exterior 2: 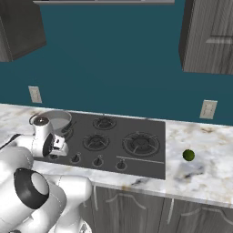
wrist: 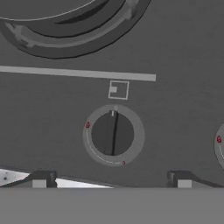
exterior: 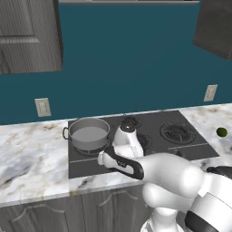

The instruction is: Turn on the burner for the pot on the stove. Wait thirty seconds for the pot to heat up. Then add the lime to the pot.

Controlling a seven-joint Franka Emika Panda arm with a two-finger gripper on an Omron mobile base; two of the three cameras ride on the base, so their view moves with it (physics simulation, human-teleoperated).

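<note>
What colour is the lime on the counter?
Dark green; the lime shows best in the right base view, on the marbled counter right of the stove.

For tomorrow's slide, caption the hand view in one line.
Open tool poised above a round black stove knob on the dark grey cooktop.

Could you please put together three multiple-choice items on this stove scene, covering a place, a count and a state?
1. Where does the lime lie?
A. in the pot
B. on the marble counter right of the stove
C. on a burner

2. How many wall outlets show in the right base view?
A. one
B. two
C. four

3. How do the jaws of the gripper stand?
A. open, above a knob
B. shut on the knob
C. shut on the lime

Answers: B, the lime sits on marble beyond the stove edge; B, one outlet on either side; A, the fingertips stand wide apart with the knob between them, untouched.
</note>
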